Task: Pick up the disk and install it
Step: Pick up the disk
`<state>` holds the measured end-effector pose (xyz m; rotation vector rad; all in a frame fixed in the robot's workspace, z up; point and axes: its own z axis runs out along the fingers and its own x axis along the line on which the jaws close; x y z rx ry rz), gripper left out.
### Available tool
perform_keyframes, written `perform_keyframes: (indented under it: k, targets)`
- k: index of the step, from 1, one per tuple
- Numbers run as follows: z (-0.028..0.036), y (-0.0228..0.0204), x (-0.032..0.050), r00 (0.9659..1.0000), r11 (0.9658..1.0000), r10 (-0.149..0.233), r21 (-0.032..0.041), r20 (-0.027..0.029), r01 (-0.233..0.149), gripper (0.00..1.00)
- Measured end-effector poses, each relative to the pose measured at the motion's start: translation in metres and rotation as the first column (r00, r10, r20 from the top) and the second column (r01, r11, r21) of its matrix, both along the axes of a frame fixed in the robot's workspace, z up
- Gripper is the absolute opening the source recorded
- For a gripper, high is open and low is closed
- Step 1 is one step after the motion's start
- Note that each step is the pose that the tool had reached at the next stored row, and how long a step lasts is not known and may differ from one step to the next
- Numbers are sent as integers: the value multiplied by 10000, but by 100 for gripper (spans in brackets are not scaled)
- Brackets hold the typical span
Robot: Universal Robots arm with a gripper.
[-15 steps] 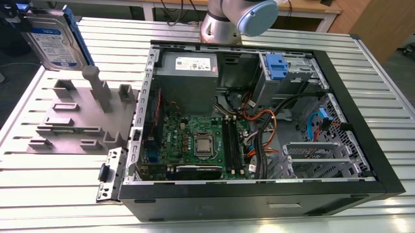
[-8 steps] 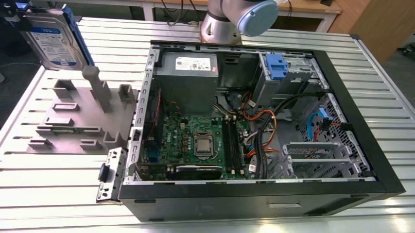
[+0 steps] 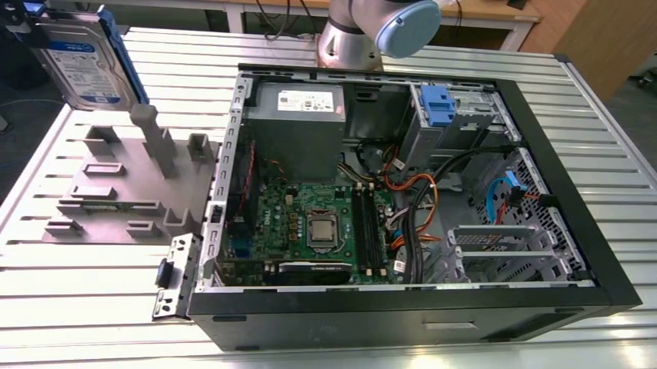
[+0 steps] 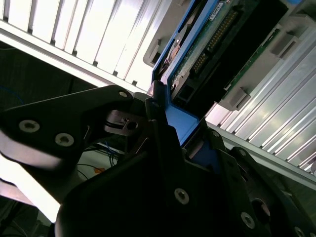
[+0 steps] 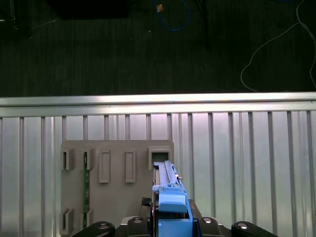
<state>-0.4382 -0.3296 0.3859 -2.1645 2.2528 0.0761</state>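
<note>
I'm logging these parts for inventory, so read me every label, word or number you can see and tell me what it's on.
The disk, white-and-blue label: print too small to read.
Power supply, white sticker: print too small to read.
Motherboard: markings too small to read.
Nothing here can be quoted.

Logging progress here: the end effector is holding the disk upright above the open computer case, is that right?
Not quite. The end effector does hold the disk upright, but above the grey holder beside the computer case, not above the case; the exterior view shows this.
</note>
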Motion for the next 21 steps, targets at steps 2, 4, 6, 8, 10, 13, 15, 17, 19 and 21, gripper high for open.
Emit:
perform_keyframes:
  k: [2,4,6,8,10,13,15,17,19,21]
  targets:
    - [5,0,0,10000,10000,0,0,0,0,37]
    - [10,0,0,10000,10000,0,0,0,0,37]
    - [16,0,0,10000,10000,0,0,0,0,37]
    - [22,0,0,10000,10000,0,0,0,0,37]
    - [29,0,0,10000,10000,0,0,0,0,37]
    - [42,0,0,10000,10000,0,0,0,0,37]
    - [51,0,0,10000,10000,0,0,1,0,37]
    - [61,0,0,10000,10000,0,0,0,0,37]
    - [71,0,0,10000,10000,0,0,0,0,37]
    - [80,0,0,10000,10000,0,0,0,0,37]
